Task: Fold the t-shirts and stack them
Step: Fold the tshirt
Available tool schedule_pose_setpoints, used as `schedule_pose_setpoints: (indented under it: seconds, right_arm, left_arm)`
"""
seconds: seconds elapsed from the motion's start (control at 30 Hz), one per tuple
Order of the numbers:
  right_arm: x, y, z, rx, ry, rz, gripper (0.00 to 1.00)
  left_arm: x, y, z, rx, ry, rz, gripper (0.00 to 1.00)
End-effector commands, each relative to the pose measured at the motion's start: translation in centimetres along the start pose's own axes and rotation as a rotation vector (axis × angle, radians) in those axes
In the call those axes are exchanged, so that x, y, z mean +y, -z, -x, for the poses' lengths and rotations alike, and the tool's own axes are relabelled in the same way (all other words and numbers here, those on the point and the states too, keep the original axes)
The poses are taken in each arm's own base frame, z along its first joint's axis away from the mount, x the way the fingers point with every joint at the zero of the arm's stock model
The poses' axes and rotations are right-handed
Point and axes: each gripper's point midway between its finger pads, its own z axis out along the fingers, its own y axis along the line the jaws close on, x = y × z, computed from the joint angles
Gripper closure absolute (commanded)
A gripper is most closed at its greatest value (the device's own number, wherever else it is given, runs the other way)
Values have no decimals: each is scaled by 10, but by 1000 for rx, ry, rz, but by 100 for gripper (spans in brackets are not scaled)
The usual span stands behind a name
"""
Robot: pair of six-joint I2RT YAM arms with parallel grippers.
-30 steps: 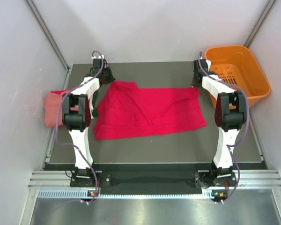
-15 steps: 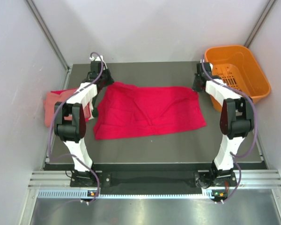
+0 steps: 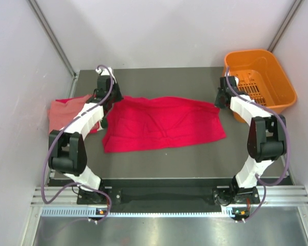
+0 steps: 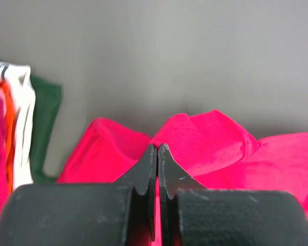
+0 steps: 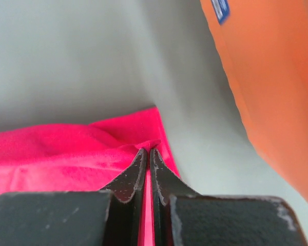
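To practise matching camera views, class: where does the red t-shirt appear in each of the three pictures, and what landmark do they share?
Top external: red t-shirt spread across the middle of the table top.
Left wrist: lower half, peaked at the left gripper's shut jaws.
Right wrist: lower left, a corner pinched in the right gripper's shut jaws.
Shared landmark: the grey table top behind the shirt in all three.

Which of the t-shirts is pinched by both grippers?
The crimson red t-shirt, spread mid-table, its far corners clamped; the salmon pink one lies aside at the left edge.
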Motion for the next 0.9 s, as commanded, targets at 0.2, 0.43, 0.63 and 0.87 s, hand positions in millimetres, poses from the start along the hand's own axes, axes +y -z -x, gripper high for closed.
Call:
schedule_pose_setpoints:
  seconds: [0.2,0.43,0.63,0.87]
  right_arm:
    - [-20,25,8,-100,-64,-41,100]
    - [-35,24,-7,-103,-100,-97,100]
    - [-41,22,-17,-97,-113,-111,100]
    - [-44,24,-22,-123,-147,-121,98]
  left_arm:
    - [11,45,-24,-31,-27,60,100]
    - [20,70,-58,-12,-11,78,100]
    - [31,85,-92,38,10,81,100]
    - [27,101,-131,91,85,31,82]
